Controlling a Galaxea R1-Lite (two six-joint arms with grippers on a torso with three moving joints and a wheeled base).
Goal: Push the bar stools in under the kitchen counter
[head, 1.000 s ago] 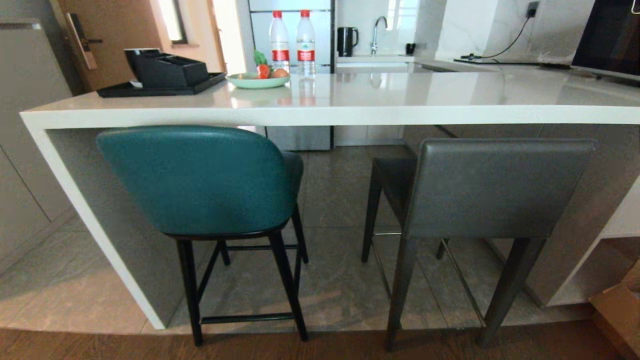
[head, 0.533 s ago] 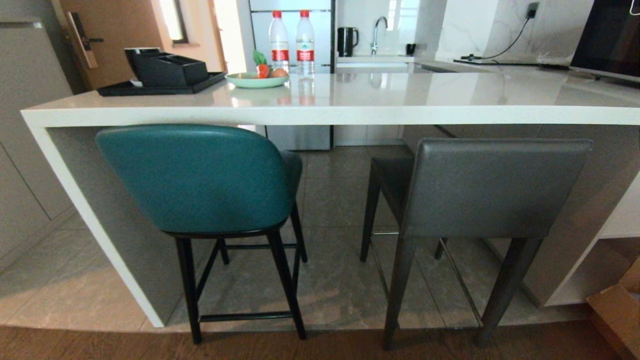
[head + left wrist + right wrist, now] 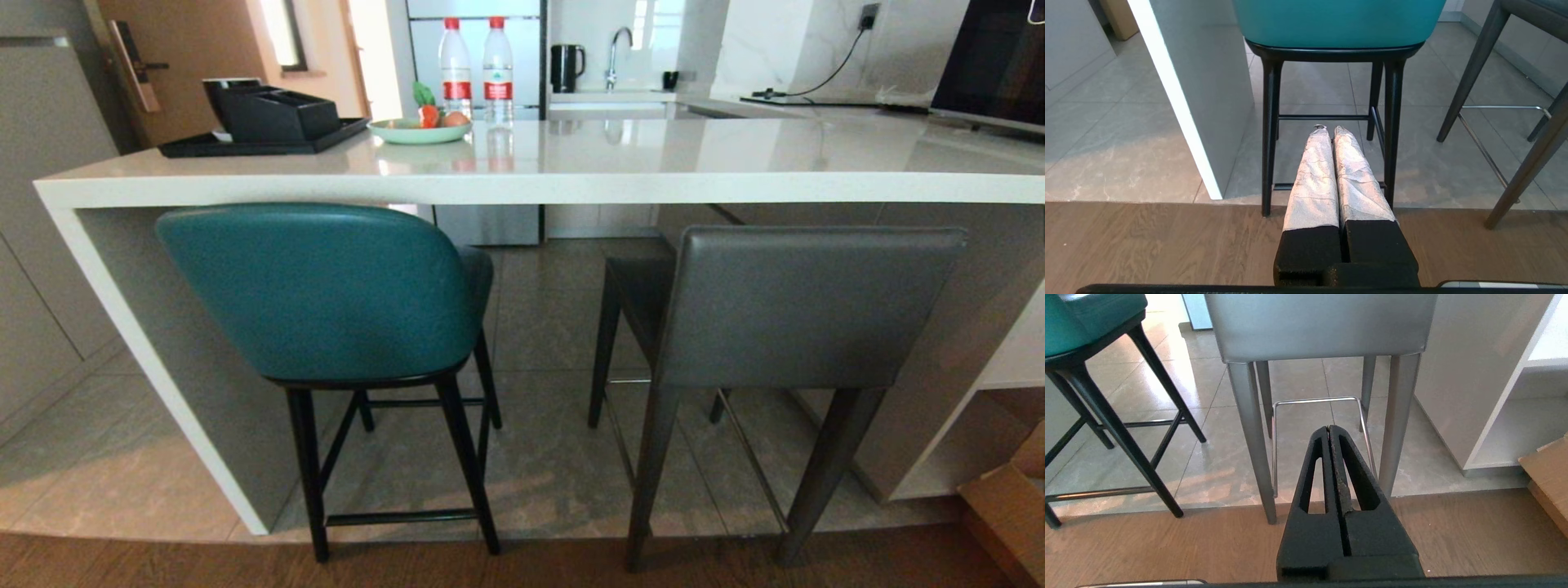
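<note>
Two bar stools stand with their backs toward me at the white kitchen counter [image 3: 522, 184]. The teal stool [image 3: 326, 294] with thin black legs is on the left, close to the counter's white end leg [image 3: 155, 367]. The boxy dark-grey stool [image 3: 808, 306] is on the right. Their seats reach under the worktop while the backs sit at its front edge. My left gripper [image 3: 1330, 130] is shut and empty, low behind the teal stool [image 3: 1339, 20]. My right gripper [image 3: 1329, 428] is shut and empty, low behind the grey stool [image 3: 1318, 322]. Neither arm shows in the head view.
On the counter stand a black tray [image 3: 261, 135] with boxes, a green fruit plate [image 3: 420, 131] and two water bottles [image 3: 478, 69]. A cardboard box [image 3: 1008, 506] lies on the floor at the right, beside a white shelf unit [image 3: 1012, 359]. Wood flooring meets grey tile under the stools' rear legs.
The whole head view has shifted slightly, so the camera moved a little. The stools stand where they were relative to the counter.
</note>
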